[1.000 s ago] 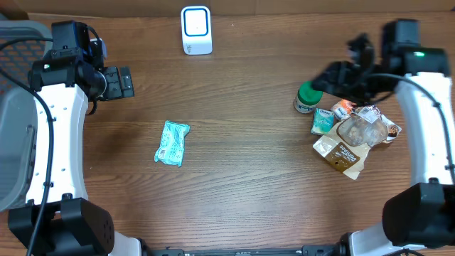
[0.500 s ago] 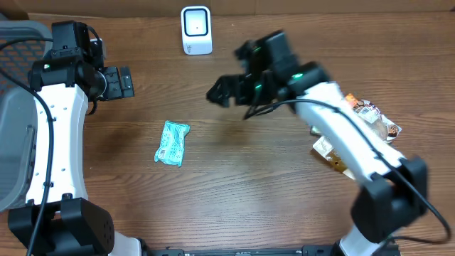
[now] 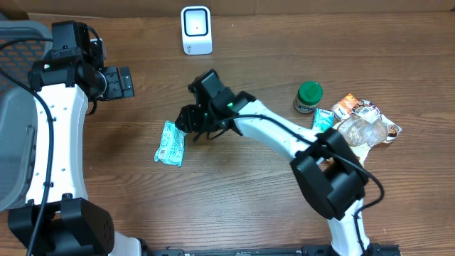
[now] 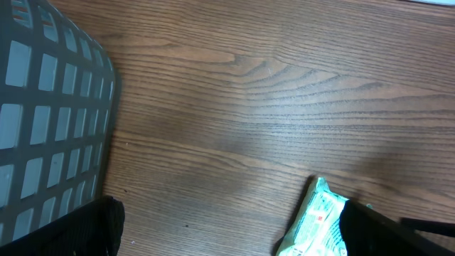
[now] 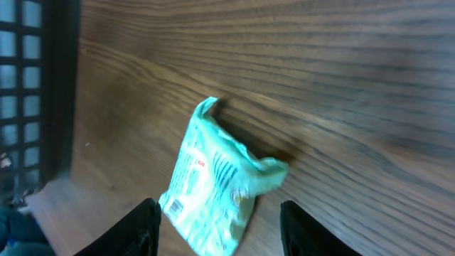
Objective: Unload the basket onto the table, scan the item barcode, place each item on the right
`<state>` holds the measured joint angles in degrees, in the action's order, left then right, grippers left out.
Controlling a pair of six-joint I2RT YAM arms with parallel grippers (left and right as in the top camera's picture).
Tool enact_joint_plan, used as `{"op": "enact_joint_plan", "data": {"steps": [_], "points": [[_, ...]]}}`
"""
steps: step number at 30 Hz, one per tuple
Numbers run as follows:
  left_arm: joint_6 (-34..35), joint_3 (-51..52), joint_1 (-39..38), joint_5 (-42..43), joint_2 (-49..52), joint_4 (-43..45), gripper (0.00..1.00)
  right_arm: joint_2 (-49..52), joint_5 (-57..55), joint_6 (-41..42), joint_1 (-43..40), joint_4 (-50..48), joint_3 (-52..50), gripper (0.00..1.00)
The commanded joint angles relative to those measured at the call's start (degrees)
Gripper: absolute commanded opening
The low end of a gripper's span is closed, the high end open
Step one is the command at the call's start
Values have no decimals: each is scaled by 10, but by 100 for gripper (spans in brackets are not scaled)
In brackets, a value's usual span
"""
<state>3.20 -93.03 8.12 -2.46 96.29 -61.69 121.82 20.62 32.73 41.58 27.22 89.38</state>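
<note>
The right end effector [image 3: 186,121] reaches far across the wooden tabletop [image 3: 249,199] with its jaws apart and clamped on nothing. In its wrist view the two dark fingers [image 5: 146,226] stand on either side of the near end of the teal packet [image 5: 217,181]. The packet lies flat on the wood, its crimped far end pointing away from the end effector. Whether the fingers touch it cannot be told. Seen from overhead, the teal packet [image 3: 172,143] sits just below and left of this end effector. The white scanner [image 3: 196,30] stands well beyond it at the tabletop's far edge. A green-lidded jar [image 3: 308,97] and a heap of snack packets [image 3: 359,128] lie well off to its other side, behind the arm. The left end effector [image 3: 122,82] hangs apart from the packet, jaws spread wide and empty. The grey basket [image 3: 14,142] is on its outer side, and in its wrist view the packet [image 4: 316,227] appears low by one fingertip.
</note>
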Motion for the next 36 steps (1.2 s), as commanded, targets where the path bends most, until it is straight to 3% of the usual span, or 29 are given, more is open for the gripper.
{"op": "enact_joint_plan", "data": {"steps": [1,9,23,26,29,31,34,36], "points": [[4,0,-2,-5,1,0,100,25,-30,45,10,-15,-3,48],[4,0,-2,-5,1,0,100,57,-41,54,28,-27,-3,43],[4,0,-2,-5,1,0,100,37,-41,44,-2,37,-3,4],[4,0,-2,-5,1,0,100,19,-41,61,-13,72,-2,4],[4,0,-2,-5,1,0,100,0,-41,60,-16,114,1,7],[4,0,-2,-5,1,0,99,-10,-40,51,-16,146,1,14],[4,0,-2,-5,1,0,99,-21,-41,-15,-17,198,5,34],[4,0,-2,-5,1,0,99,-27,-41,-102,-19,225,12,48]]}}
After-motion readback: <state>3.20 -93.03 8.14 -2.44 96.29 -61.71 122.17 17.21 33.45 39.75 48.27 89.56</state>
